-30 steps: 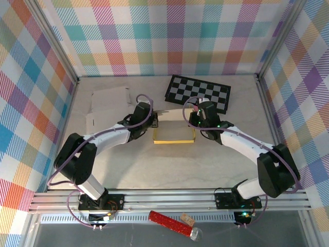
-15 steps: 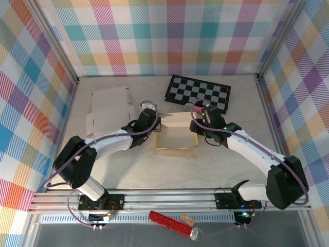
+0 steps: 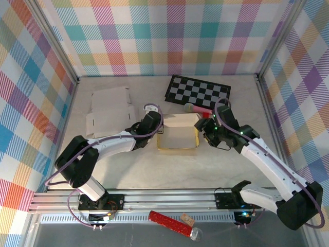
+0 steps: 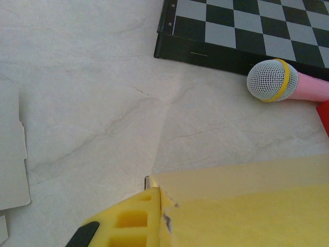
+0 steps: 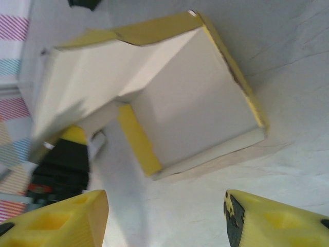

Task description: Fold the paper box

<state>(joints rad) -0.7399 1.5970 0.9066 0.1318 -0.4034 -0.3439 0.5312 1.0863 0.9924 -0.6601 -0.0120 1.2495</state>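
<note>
Pale stone table (image 3: 154, 170) sits inside bright checked walls, and the paper box (image 3: 177, 139) is in the middle of it. Your right gripper (image 3: 204, 128) has just let go. Its fingers are apart now, and it has backed off to the right. Your left gripper (image 3: 158, 126) stays pinched on the box's left wall. The far flap looks loose, so I think the folding isn't done. The far side is crowded by the microphone (image 3: 198, 109) and chessboard (image 3: 198, 91), but the near side has room.

Matt paper box (image 3: 177, 138), smooth, seemingly stone-look table (image 3: 169, 170)
</note>
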